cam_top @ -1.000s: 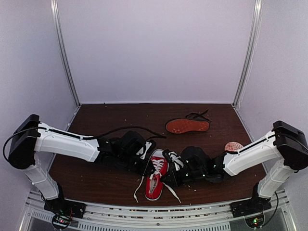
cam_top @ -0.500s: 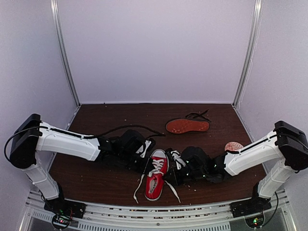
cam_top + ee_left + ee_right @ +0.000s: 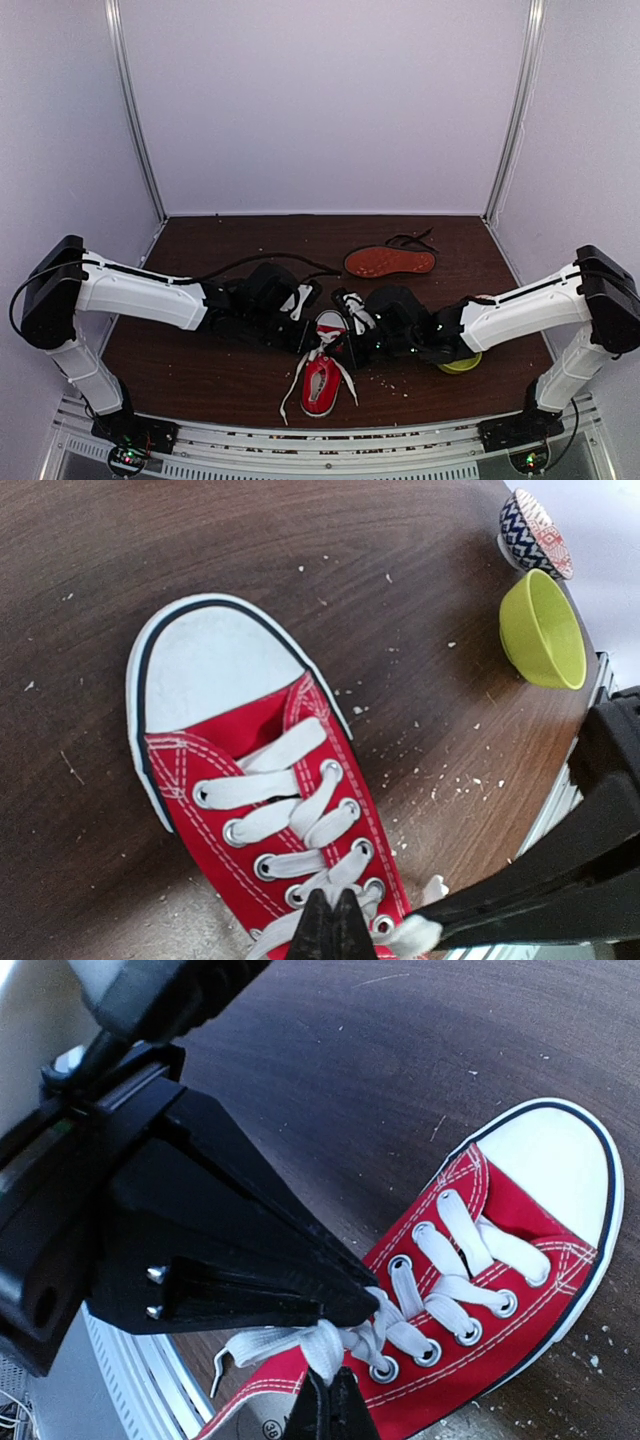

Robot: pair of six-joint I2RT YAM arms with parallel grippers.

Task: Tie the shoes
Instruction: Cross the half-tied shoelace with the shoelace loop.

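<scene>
The red sneaker (image 3: 321,385) lies at the front middle of the table, its white toe cap (image 3: 205,670) pointing toward the back. My left gripper (image 3: 333,908) is shut on a white lace (image 3: 300,920) at the top eyelets. From the other side, my right gripper (image 3: 330,1390) is shut on a fold of white lace (image 3: 326,1345) close by. In the top view the left gripper (image 3: 311,330) and the right gripper (image 3: 346,335) nearly meet over the shoe's opening. The black shoe (image 3: 390,262) lies sole up at the back.
A yellow-green bowl (image 3: 462,364) sits under my right arm, and a patterned bowl (image 3: 535,532) stands just beyond the yellow-green bowl (image 3: 545,630). Loose lace ends (image 3: 291,395) trail beside the sneaker. Crumbs dot the brown table (image 3: 200,370). White walls close three sides.
My left gripper has shut on the lace. Both grippers have shifted toward the back, drawing the laces up. The right arm's move has uncovered the yellow-green bowl.
</scene>
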